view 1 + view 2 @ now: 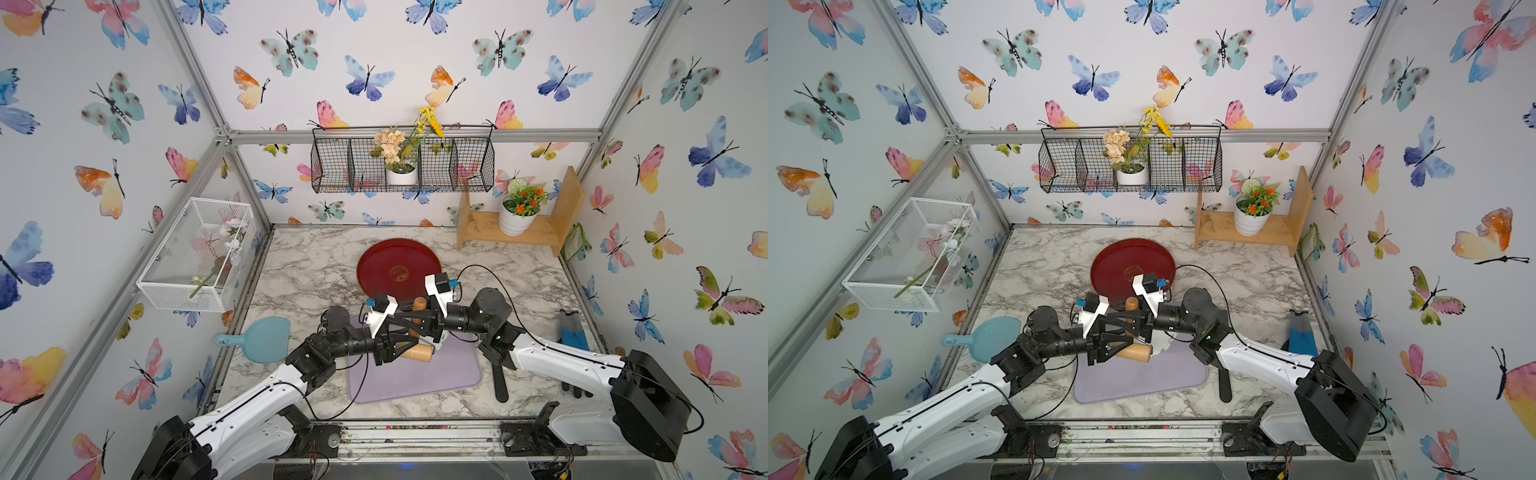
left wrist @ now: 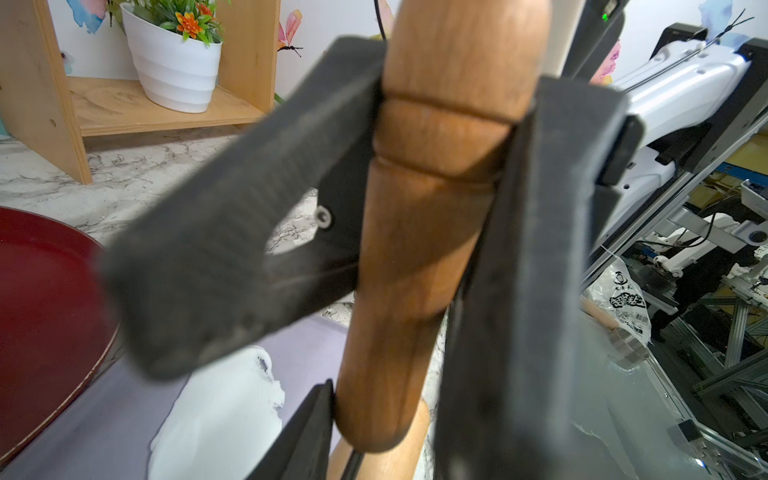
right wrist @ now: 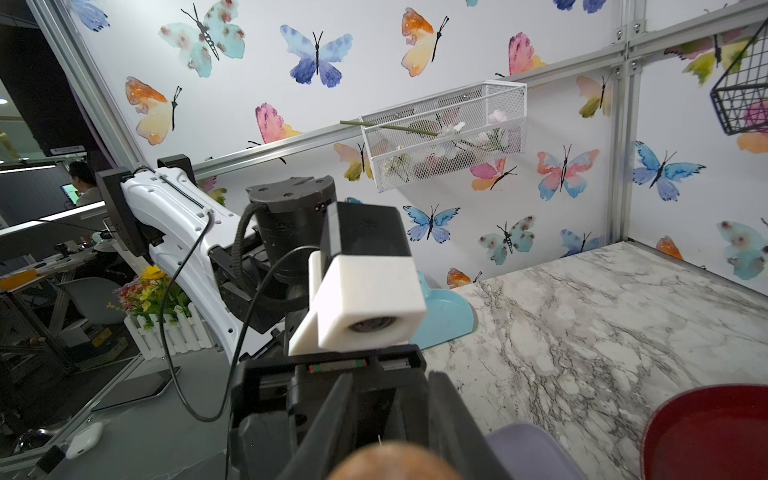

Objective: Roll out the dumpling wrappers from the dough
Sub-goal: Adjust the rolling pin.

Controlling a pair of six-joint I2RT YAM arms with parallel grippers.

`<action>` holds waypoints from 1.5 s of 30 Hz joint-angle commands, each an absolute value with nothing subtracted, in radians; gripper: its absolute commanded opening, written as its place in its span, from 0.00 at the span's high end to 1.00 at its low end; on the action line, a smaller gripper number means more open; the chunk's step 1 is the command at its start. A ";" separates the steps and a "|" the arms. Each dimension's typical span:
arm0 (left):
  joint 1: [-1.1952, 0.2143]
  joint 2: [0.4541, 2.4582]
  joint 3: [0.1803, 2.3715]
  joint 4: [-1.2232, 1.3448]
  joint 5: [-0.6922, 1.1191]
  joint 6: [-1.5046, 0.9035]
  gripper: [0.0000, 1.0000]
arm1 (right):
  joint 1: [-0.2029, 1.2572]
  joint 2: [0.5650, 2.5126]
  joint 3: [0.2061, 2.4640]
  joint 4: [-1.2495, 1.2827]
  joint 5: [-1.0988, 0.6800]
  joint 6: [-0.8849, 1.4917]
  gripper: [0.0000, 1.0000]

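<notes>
Both arms meet over the purple mat (image 1: 415, 382). A wooden roller stands between them, its dark handle (image 1: 419, 306) up and its pale barrel (image 1: 415, 354) low over the mat. My right gripper (image 1: 413, 321) is shut on the handle, whose rounded top (image 3: 395, 461) pokes into the right wrist view. My left gripper (image 1: 411, 338) is closing lower on the same handle (image 2: 415, 270), with black fingers (image 2: 232, 249) on both its sides. The white dough (image 2: 216, 415) lies on the mat beside the barrel, mostly under the arms in a top view (image 1: 1163, 345). The dumpling wrappers are not in view.
A bare red tray (image 1: 390, 253) sits just behind the mat. A blue scoop (image 1: 266, 338) lies at the left edge. Right of the mat lie a black tool (image 1: 500, 382) and a blue-and-black item (image 1: 572, 332). A wooden shelf with a flowerpot (image 1: 519, 224) stands back right.
</notes>
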State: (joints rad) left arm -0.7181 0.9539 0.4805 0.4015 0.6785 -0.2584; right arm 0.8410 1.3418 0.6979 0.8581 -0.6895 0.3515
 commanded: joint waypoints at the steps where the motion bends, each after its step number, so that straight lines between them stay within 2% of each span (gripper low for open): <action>1: -0.731 0.966 0.492 0.445 0.658 -0.267 0.55 | 0.836 1.337 0.690 0.934 -0.715 0.385 0.98; 6: -0.740 0.972 0.489 0.462 0.649 -0.271 0.63 | 0.836 1.338 0.689 0.934 -0.718 0.390 0.98; 12: -0.741 0.970 0.491 0.462 0.644 -0.270 0.89 | 0.837 1.336 0.691 0.904 -0.711 0.383 0.98; 13: -0.741 0.967 0.491 0.459 0.644 -0.269 0.94 | 0.836 1.335 0.695 0.886 -0.703 0.376 0.95; 15: -0.741 0.962 0.491 0.452 0.643 -0.264 1.00 | 0.836 1.332 0.702 0.849 -0.691 0.365 0.82; 17: -0.742 0.957 0.493 0.436 0.640 -0.254 1.00 | 0.836 1.323 0.711 0.808 -0.692 0.338 0.66; 20: -0.741 0.943 0.491 0.411 0.633 -0.236 1.00 | 0.836 1.303 0.725 0.728 -0.692 0.283 0.50; 24: -0.740 0.922 0.490 0.383 0.625 -0.214 1.00 | 0.836 1.257 0.724 0.641 -0.670 0.204 0.34; 27: -0.741 0.914 0.490 0.365 0.617 -0.198 1.00 | 0.836 1.217 0.723 0.579 -0.646 0.151 0.28; 33: -0.741 0.913 0.489 0.348 0.629 -0.168 1.00 | 0.835 1.154 0.721 0.506 -0.611 0.107 0.26; 36: -0.740 0.910 0.492 0.343 0.626 -0.157 1.00 | 0.836 1.154 0.726 0.487 -0.625 0.106 0.30; 38: -0.741 0.907 0.495 0.339 0.627 -0.152 1.00 | 0.835 1.155 0.729 0.480 -0.635 0.109 0.34; 45: -0.741 0.902 0.499 0.318 0.627 -0.129 1.00 | 0.836 1.153 0.740 0.457 -0.662 0.110 0.60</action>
State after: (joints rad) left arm -0.7372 0.9279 0.4805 0.3004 0.6430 -0.1543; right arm 0.8364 1.1610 0.7029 0.4786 -0.6441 0.1150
